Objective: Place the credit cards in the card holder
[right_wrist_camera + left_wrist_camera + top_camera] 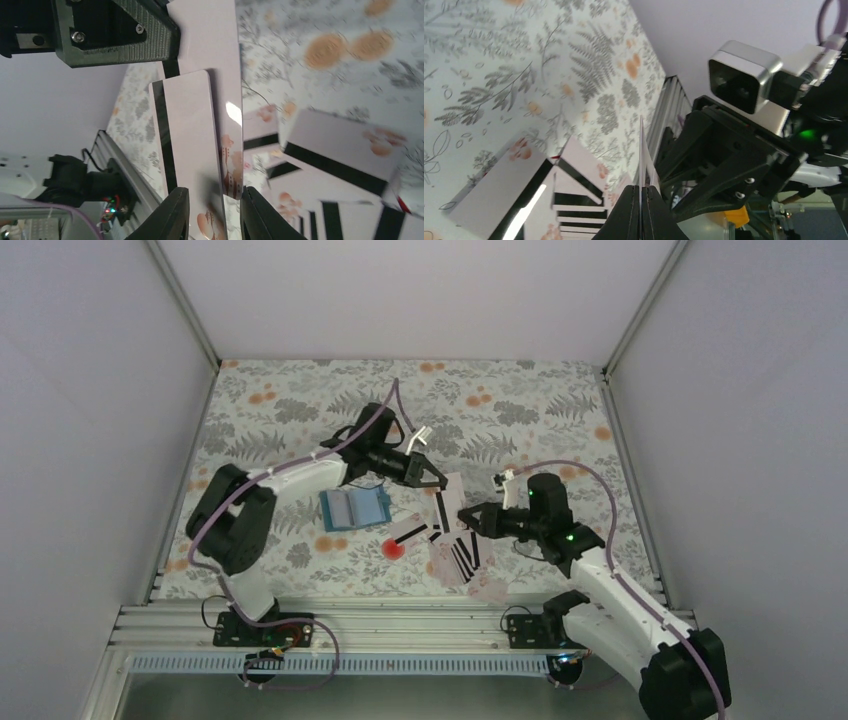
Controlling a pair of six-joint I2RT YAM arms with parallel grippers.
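Note:
My left gripper (432,476) is shut on a pale credit card (446,496) and holds it tilted above the table. In the left wrist view the card (642,150) is edge-on between the closed fingertips, and a second thin edge fans out beside it. My right gripper (468,517) is at the card's lower end. In the right wrist view its fingers (176,212) stand apart, with a black-striped card (187,135) and the pale card behind it (227,65) between them. The blue card holder (355,507) lies open on the table to the left. Several more cards (457,556) lie spread below the grippers.
A round red spot (393,548) lies on the floral cloth between the holder and the spread cards. Grey walls stand close on the left, back and right. A metal rail (400,625) runs along the near edge by the arm bases.

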